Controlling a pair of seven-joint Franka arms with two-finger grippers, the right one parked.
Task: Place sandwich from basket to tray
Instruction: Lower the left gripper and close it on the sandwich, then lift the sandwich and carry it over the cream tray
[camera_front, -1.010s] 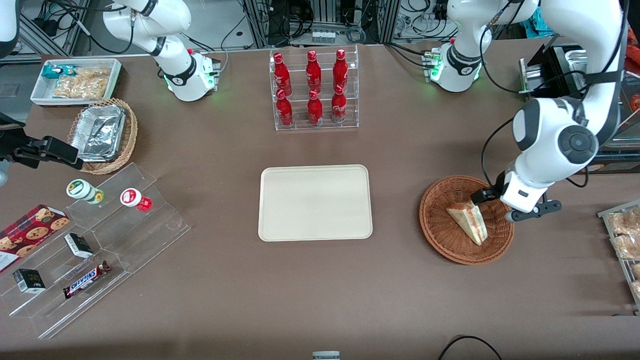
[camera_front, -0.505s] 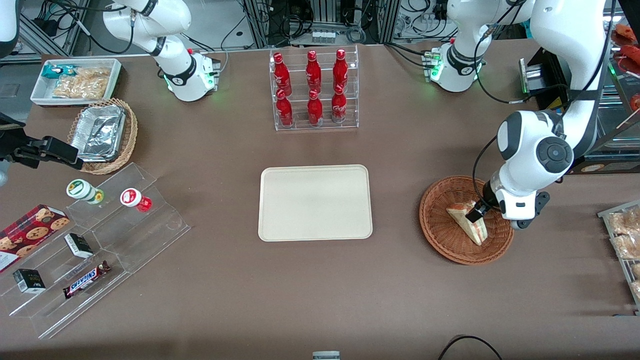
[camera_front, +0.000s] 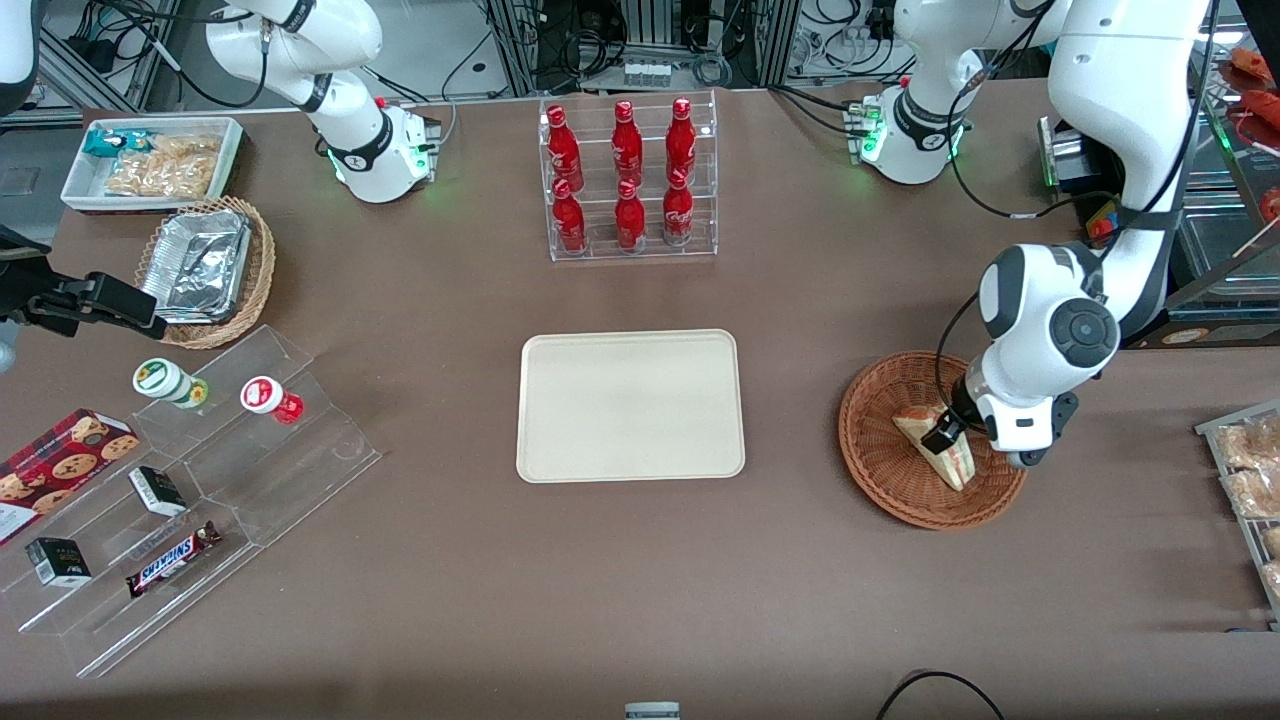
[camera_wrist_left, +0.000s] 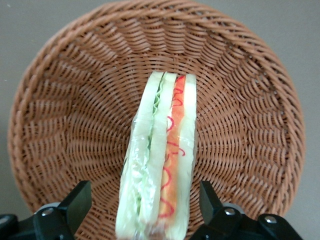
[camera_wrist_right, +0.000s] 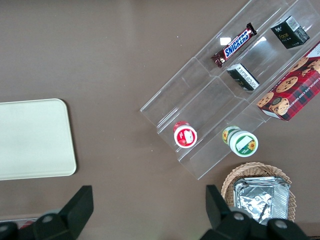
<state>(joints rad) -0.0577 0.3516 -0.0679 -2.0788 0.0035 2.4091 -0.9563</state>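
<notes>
Brown tabletop (camera_front: 480, 560) under my cameras, sandwich (camera_wrist_left: 159, 160) lying in the basket (camera_wrist_left: 60, 115), my tool (camera_wrist_left: 142, 212) spread open above its wide end, tray (camera_front: 630, 405) well apart.

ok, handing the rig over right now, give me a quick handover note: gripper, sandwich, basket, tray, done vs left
Gripper: open, still coming down over the basket, one finger on each side of the sandwich, not closed on it yet.
Sandwich: lying in the basket on its edge, wrapped, filling layers facing up toward the wrist camera.
Basket: toward the working arm's end of the table, beside the tray.
Tray: mid-table, nothing on it, nearer the front camera than the bottle rack.
Done: getting above the sandwich.
Left: finish lowering, close on the sandwich, lift, carry to the tray, set down, release.
</notes>
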